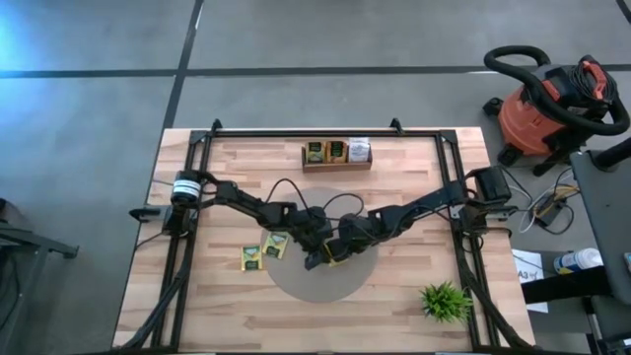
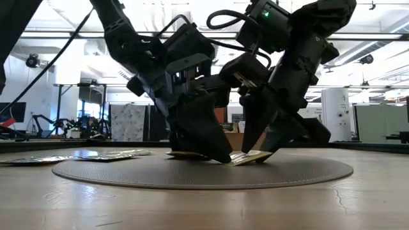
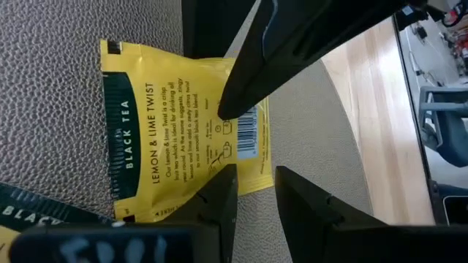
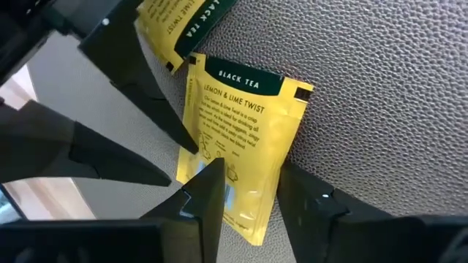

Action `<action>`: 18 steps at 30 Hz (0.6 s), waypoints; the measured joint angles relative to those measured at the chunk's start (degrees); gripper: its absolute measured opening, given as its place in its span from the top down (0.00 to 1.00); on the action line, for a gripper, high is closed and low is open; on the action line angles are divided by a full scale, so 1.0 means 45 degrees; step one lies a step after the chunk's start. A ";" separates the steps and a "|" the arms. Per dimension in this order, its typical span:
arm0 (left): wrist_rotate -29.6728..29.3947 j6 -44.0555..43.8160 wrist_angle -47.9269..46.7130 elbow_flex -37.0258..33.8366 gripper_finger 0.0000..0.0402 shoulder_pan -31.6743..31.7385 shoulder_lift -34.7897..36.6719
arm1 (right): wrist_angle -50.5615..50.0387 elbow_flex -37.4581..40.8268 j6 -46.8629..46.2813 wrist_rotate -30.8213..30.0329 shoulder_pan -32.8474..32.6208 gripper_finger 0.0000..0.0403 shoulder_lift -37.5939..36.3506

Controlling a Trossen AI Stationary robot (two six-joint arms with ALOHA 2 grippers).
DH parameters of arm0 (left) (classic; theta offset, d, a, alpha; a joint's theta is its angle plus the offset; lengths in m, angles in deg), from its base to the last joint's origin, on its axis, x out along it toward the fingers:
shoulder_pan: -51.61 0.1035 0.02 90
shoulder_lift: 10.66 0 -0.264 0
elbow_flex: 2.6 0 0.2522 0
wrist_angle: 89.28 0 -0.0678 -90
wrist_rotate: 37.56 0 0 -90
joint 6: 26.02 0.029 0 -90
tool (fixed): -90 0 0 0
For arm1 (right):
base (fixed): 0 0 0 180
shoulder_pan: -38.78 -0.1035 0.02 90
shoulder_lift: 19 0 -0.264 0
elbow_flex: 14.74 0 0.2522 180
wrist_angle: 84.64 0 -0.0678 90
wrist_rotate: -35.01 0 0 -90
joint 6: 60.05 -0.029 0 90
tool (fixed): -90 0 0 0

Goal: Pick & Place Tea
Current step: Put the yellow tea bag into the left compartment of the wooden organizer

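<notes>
A yellow tea packet (image 4: 245,109) (image 3: 183,124), printed "Lemon & Lime Twist", lies on the round grey mat (image 1: 296,281). In the low view its end by the right fingers (image 2: 262,154) sits slightly raised. Both grippers meet over it, pointing down. My left gripper (image 3: 256,179) (image 1: 314,256) is open by a narrow gap at the packet's barcode corner. My right gripper (image 4: 252,172) (image 1: 337,254) is open, with the barcode end between its fingers. Two more yellow packets (image 1: 251,258) (image 1: 274,247) lie flat to the left. The wooden tray (image 1: 337,154) holds further packets. My left gripper comes slanting down from the left; one fingertip (image 3: 219,191) lies over the barcode corner (image 3: 252,172), the other (image 3: 307,201) stands on the mat beyond the edge. My right gripper comes slanting down from the right; one fingertip (image 4: 212,172) rests on the packet's face near the barcode end (image 4: 245,212), the other (image 4: 296,183) stands beside the long edge. Whether that finger touches the edge, I cannot tell.
A small green plant (image 1: 444,301) stands near the table's right near corner. The two arms meet close together over the mat's middle. A red shop vacuum (image 1: 547,108) sits on the floor beyond the table's far right corner. Bare wood lies along the near edge.
</notes>
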 joint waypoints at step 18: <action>-0.0792 -0.0456 -0.0080 -0.0066 0.76 0.0007 0.0519 | -0.0016 0.0019 0.2490 -0.0916 0.0000 0.97 -0.0343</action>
